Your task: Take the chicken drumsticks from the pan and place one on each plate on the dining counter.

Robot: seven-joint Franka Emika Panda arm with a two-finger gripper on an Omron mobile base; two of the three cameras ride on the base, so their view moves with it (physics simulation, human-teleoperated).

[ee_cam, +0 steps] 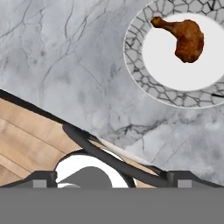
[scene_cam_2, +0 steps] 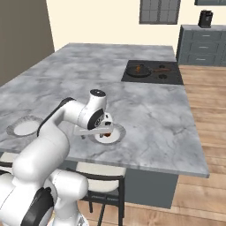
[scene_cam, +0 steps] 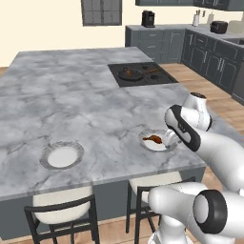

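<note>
end effector [scene_cam_2: 106,125]: above counter edge, short of near-right plate [scene_cam: 145,138], finger spread unclear | drumstick [ee_cam: 183,37]: lying on that plate | second drumstick [scene_cam: 127,73]: in pan [scene_cam: 135,75], far stove | left plate [scene_cam: 47,151]: bare, near tabletop [scene_cam: 95,114] edge

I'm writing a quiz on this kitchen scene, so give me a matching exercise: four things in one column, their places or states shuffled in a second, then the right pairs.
Things:
1. near plate
2. far plate
3. pan
4. gripper

Places or states:
A. on the black stovetop
B. bare white centre, nothing on it
C. holds one drumstick
D. above the counter edge, carrying nothing

Pairs: 1-C, 2-B, 3-A, 4-D
</note>
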